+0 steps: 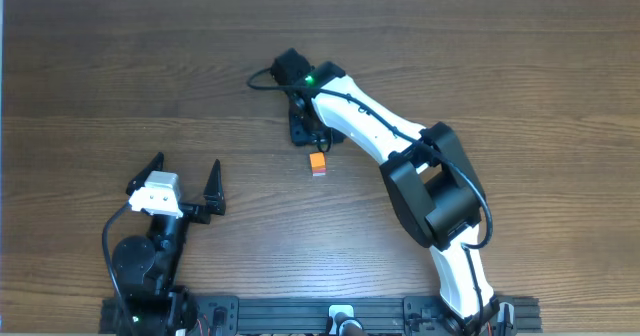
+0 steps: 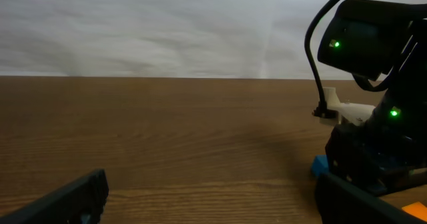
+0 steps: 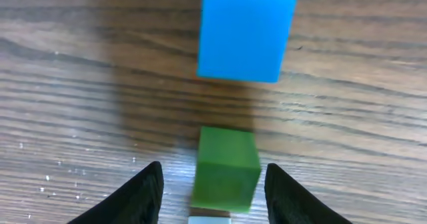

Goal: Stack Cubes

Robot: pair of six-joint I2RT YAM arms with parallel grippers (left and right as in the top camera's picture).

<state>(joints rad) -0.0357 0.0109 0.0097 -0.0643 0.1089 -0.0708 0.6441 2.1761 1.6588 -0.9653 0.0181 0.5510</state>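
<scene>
I count five plastic cubes: one green cube (image 3: pixel 227 169), one blue cube (image 3: pixel 245 34) and a stack of orange, red and white cubes. The green one sits on the brown wooden worktop (image 1: pixel 520 56) between the spread fingers of my right gripper (image 3: pixel 213 167), which is open with a gap on each side. The blue one lies near it but apart, beyond my fingertips. The stack stands just beside that gripper, toward my bases. From above, my right arm (image 1: pixel 430 186) hides green and blue. A pale sliver (image 3: pixel 209 220) against the green cube is cut off; I cannot tell what it is. My left gripper (image 1: pixel 185 166), well apart, is open too and holds nothing.
</scene>
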